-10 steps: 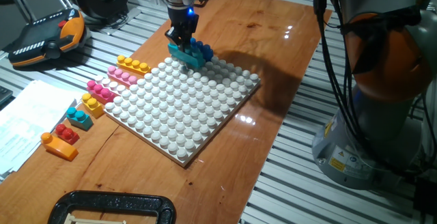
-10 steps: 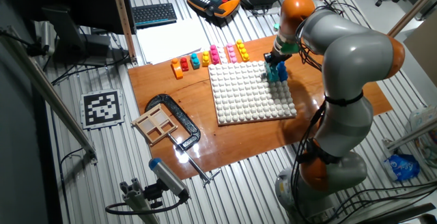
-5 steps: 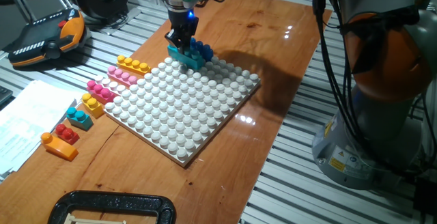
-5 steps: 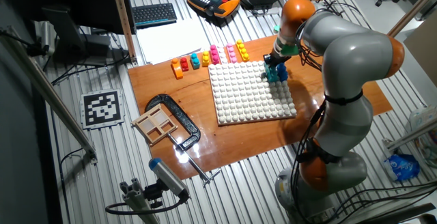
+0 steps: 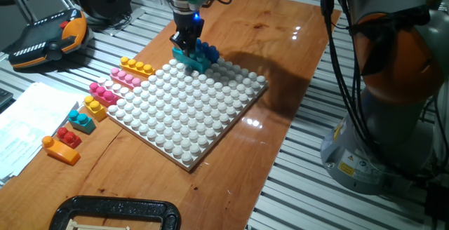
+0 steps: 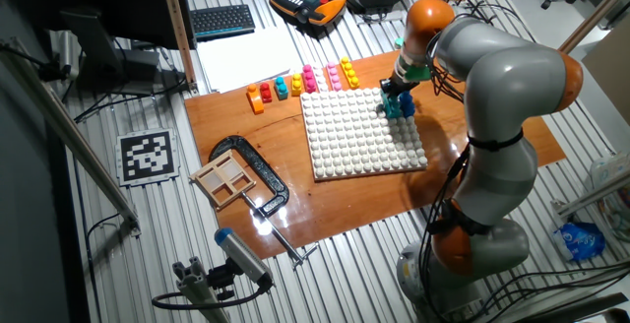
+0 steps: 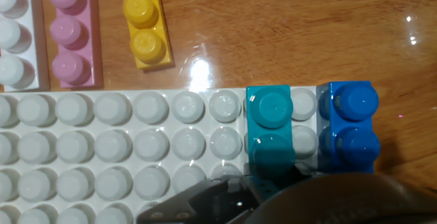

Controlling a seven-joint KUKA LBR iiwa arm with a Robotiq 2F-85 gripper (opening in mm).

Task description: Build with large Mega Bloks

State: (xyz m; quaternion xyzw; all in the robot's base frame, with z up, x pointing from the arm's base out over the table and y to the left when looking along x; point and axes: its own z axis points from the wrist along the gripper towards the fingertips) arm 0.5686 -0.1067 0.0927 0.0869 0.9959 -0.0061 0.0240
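teal brick beside blue brick, clearest from hand view

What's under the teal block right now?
The teal block sits on the white baseplate, at its edge row, one stud column from the blue block. The studs beneath are covered, so full seating can't be confirmed.
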